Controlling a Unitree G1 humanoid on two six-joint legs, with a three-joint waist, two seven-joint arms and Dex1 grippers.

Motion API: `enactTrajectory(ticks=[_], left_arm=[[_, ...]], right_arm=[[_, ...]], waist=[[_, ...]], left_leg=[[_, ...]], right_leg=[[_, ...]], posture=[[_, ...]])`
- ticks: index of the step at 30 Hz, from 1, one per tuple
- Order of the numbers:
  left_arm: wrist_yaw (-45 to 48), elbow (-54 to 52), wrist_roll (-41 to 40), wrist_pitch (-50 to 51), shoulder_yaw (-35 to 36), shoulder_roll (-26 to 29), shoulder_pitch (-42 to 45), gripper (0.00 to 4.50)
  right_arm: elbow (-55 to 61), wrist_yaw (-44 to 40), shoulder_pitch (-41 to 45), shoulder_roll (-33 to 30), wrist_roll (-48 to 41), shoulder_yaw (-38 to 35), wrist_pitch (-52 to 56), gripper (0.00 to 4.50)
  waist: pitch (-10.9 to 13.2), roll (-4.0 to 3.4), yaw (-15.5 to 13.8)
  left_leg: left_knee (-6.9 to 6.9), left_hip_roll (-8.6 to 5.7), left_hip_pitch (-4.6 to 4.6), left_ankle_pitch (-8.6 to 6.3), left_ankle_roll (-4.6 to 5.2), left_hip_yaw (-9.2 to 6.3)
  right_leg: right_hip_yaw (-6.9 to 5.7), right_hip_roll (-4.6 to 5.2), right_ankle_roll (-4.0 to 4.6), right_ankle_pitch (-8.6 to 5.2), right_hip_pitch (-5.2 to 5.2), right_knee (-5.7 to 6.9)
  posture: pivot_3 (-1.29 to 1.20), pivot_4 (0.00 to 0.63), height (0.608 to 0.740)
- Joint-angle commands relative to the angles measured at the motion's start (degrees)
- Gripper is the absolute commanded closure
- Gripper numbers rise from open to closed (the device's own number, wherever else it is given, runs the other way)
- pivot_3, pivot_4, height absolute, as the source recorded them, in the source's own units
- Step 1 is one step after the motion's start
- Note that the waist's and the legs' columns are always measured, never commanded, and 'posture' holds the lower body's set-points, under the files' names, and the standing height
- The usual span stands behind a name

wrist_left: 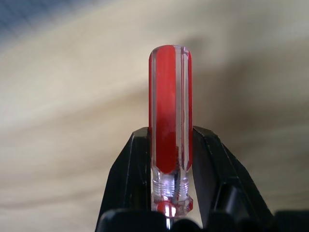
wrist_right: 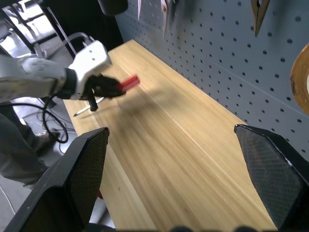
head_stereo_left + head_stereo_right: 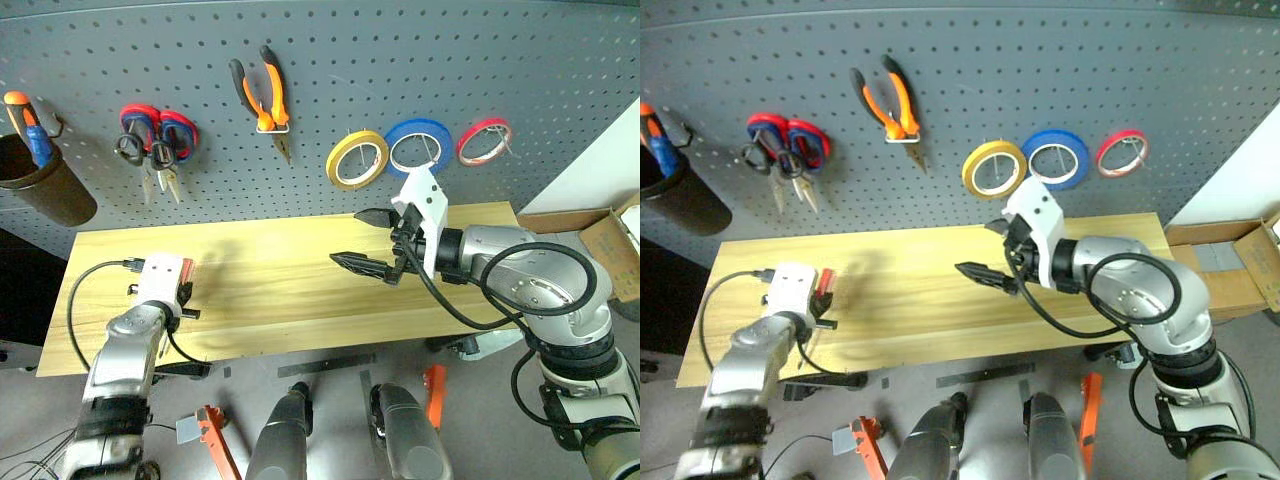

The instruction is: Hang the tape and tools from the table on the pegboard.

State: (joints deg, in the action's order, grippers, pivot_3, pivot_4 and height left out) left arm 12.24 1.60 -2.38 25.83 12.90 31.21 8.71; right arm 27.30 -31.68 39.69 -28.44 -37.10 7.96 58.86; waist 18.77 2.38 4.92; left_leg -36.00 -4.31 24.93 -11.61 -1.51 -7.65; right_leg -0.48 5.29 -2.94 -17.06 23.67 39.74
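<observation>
Dark grey pegboard (image 3: 420,60) backs your light plank table (image 3: 290,270). Your left end effector (image 1: 169,159) clamps the slim, rigid, light red-handle screwdriver (image 1: 169,111) near the table's left edge; its smooth handle may slip. Your right end effector (image 3: 365,240) gapes wide.

Bare light wood table (image 3: 300,270)

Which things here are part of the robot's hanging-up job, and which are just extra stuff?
Job things:
- red-handle screwdriver, held in the left end effector
- yellow tape
- pliers
- black-handle scissors
- pegboard
- table
- brown cup

Extra stuff:
- blue tape
- red tape
- red-and-blue scissors
</observation>
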Motion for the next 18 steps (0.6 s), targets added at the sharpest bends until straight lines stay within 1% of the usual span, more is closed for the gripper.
enactTrajectory(ticks=[1, 4, 7, 11, 15, 18], left_arm=[[-3.93, -12.68, 1.8, -7.04, 5.17, -0.97, -5.65, 3.68], [-6.37, -22.99, 2.74, -11.89, 8.99, -2.83, -10.79, 3.68], [-8.91, -29.28, 3.85, -11.85, 11.89, -3.53, -11.04, 3.68], [-9.29, -31.96, 3.53, -10.45, 15.25, 0.98, -1.62, 3.68], [-9.72, -26.59, 0.88, -8.16, 16.74, 5.12, 12.84, 3.68], [-9.08, -21.59, -1.23, -8.91, 16.67, 6.71, 21.06, 3.68]], right_arm=[[1.5, -2.63, 0.64, -0.18, -0.69, -2.23, -4.0, 0.0], [1.07, -6.66, 0.49, -0.88, -0.05, -2.62, -9.22, 0.0], [-0.22, -10.05, 0.4, -1.92, -0.03, -3.0, -12.26, 0.0], [-3.24, -13.01, 1.86, -2.43, -0.84, -3.65, -13.64, 0.0], [-5.57, -14.2, 3.52, -1.7, -0.54, -3.66, -14.81, 0.0], [-6.4, -14.28, 4.44, -1.21, -0.4, -3.52, -15.02, 0.0]], waist=[[-0.01, -0.01, -0.12], [-0.01, -0.01, -0.21], [-0.02, 0.0, -0.49], [-0.04, 0.03, -1.75], [-0.05, 0.05, -2.38], [-0.06, 0.06, -2.64]], left_leg=[[0.0, 0.02, 0.0, -0.04, 0.07, -0.01], [0.01, 0.03, 0.0, -0.06, 0.1, 0.0], [0.01, 0.02, 0.0, -0.06, 0.1, -0.02], [-0.05, 0.03, -0.01, -0.04, 0.09, -0.09], [-0.11, -0.02, -0.04, -0.01, 0.04, -0.05], [-0.12, -0.04, -0.03, 0.07, -0.09, -0.02]], right_leg=[[-0.02, 0.0, 0.01, 0.01, 0.0, -0.04], [-0.04, -0.01, 0.02, 0.01, -0.04, -0.13], [-0.1, -0.02, 0.01, 0.01, -0.09, -0.18], [-0.27, -0.12, 0.01, 0.01, -0.12, 0.02], [-0.27, -0.16, -0.06, 0.07, -0.12, 0.1], [-0.27, -0.18, -0.08, 0.08, -0.13, 0.08]], posture=[[-0.13, 0.308, 0.74], [-0.1, 0.299, 0.74], [-0.08, 0.29, 0.74], [-0.05, 0.278, 0.74], [-0.03, 0.269, 0.74], [-0.05, 0.27, 0.74]])
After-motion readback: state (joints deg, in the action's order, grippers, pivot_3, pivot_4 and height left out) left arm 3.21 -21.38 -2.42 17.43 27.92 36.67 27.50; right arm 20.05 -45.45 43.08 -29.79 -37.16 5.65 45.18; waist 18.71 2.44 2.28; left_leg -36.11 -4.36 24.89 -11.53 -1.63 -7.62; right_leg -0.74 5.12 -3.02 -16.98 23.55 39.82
